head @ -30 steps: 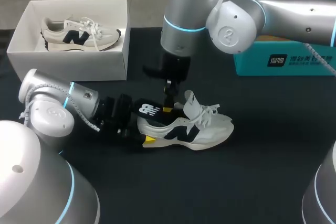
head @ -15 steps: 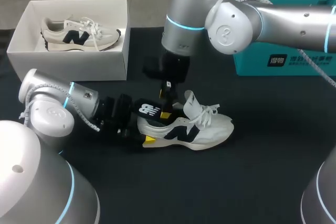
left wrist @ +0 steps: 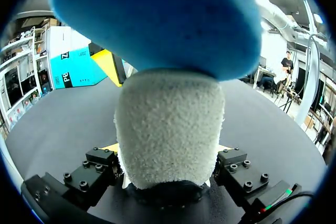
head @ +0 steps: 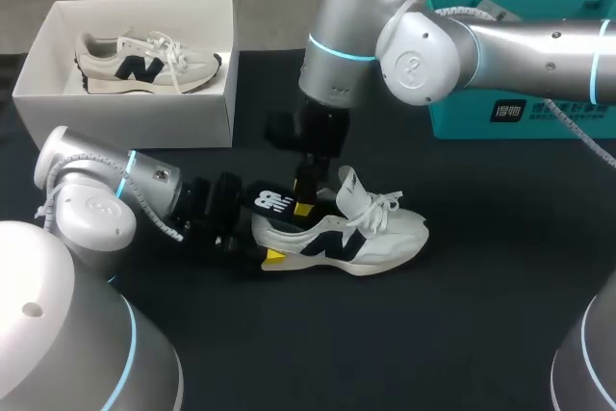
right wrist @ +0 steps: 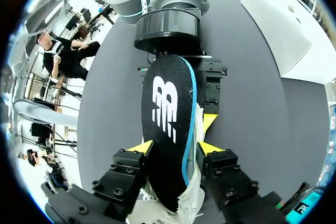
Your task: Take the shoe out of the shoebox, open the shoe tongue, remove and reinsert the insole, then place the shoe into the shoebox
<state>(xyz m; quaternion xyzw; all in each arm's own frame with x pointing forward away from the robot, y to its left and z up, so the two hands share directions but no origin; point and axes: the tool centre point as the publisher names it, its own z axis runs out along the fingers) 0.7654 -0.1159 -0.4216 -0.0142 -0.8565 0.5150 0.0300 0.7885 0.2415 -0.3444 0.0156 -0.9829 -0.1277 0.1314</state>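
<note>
Station observed from above the worktop [head: 462, 315].

Position: the shoe [head: 371, 238] is lying upright on its sole on the dark worktop, out of the white shoebox [head: 135, 120] and well apart from it. A second shoe [head: 144, 63] is sitting inside that box. The tongue is standing up, and the laces are tied in a bow.

Left fingers [head: 274, 257]: clenched on the padded heel from both sides, low at the back, steadying the shoe.

Right fingers [right wrist: 140, 148]: coming down from above and pinching the black insole [head: 272, 201] by its two long edges. The insole's heel end is sticking up and back over the collar. Its forward end is dipping into the shoe's opening.

Step in hand: the insole stage. Whether it is going out or in cannot be told from this position.

Handling, as judged: the shoe is light, with a soft upper and a firmer sole. The heel counter looks like the soundest place to clamp. The insole is thin, light foam and is likely to bend or fold if pushed from one end. An edge pinch near mid-length suits it. The fabric top may be slipping a little under smooth tips. The toe end could be catching on the lining or the tongue.
</note>
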